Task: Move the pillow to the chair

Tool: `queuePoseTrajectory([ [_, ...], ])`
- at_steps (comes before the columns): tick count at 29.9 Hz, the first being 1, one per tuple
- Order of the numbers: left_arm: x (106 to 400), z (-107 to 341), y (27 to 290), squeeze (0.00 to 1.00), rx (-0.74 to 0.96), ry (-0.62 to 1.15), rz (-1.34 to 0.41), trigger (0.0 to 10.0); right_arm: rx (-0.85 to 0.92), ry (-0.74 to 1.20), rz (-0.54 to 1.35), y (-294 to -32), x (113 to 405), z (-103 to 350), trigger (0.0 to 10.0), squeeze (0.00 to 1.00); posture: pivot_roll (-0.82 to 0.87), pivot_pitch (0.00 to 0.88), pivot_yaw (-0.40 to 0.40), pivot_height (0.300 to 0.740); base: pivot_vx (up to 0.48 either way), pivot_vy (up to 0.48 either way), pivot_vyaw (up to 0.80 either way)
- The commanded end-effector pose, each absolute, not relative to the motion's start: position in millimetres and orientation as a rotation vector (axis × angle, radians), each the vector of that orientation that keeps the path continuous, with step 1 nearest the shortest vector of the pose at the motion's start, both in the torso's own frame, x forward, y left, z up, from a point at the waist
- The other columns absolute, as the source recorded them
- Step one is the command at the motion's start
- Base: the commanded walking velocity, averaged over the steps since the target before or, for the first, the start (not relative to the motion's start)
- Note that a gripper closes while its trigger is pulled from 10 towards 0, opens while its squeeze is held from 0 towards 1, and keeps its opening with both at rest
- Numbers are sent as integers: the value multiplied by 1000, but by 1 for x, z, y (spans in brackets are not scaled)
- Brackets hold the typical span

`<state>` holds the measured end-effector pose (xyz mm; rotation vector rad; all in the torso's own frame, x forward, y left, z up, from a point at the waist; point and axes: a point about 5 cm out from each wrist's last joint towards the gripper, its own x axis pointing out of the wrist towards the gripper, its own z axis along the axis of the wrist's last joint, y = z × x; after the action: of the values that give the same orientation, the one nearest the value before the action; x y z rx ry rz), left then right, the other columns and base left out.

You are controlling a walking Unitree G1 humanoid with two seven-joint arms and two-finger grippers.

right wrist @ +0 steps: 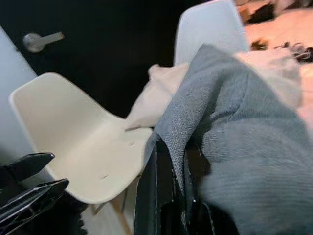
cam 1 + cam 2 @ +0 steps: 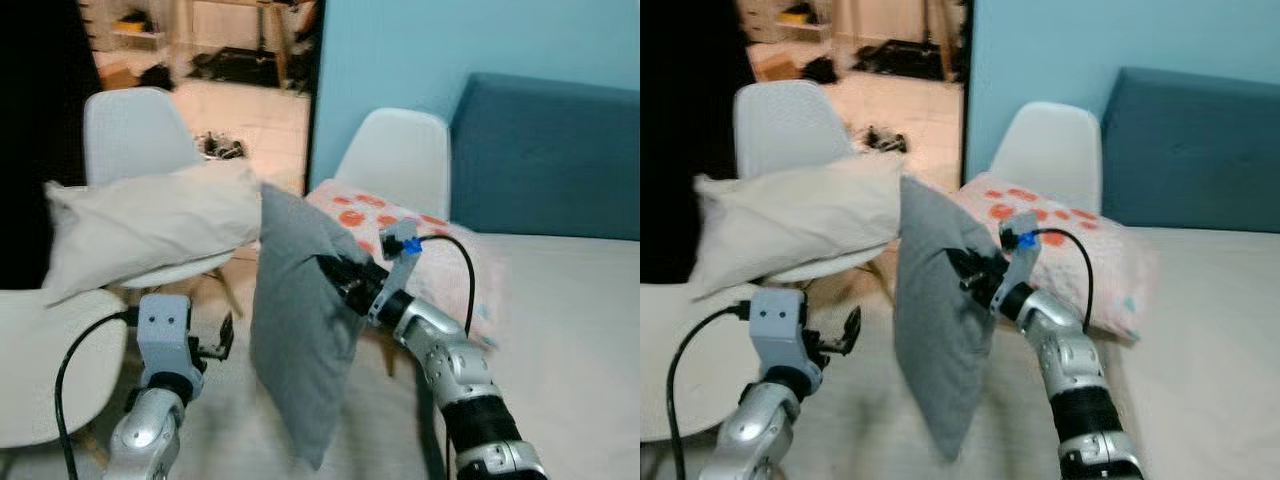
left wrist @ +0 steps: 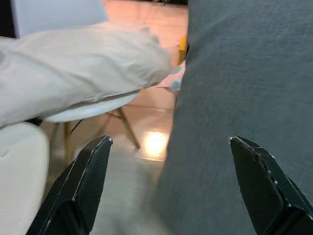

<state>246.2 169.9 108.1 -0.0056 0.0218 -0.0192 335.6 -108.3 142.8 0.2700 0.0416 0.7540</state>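
Now the grey pillow [image 2: 300, 340] is carried clamped in the right gripper [image 2: 345, 275] toward the near chair [image 2: 40, 370], hanging clear, while the left gripper [image 2: 222, 338] is held open.

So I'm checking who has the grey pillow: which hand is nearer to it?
Right. The right hand is shut on the grey pillow, holding it up in the air. The left hand sits open just beside the pillow, not touching it.
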Motion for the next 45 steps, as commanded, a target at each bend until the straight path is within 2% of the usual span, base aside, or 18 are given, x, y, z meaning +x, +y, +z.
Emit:
queuePoseTrajectory([
  [1,247,108,169,0,-7,22,-22,10000,255,-62,775,-107,337,162,10000,0,55,0,-92,740,0,0,775],
  [24,250,111,171,0,-13,17,-7,10000,251,-72,770,-108,339,165,10000,0,56,0,-96,740,0,0,775],
  [45,251,119,170,0,9,-12,-25,10000,277,-51,734,-110,344,165,10000,0,59,0,-100,740,478,0,0],
])
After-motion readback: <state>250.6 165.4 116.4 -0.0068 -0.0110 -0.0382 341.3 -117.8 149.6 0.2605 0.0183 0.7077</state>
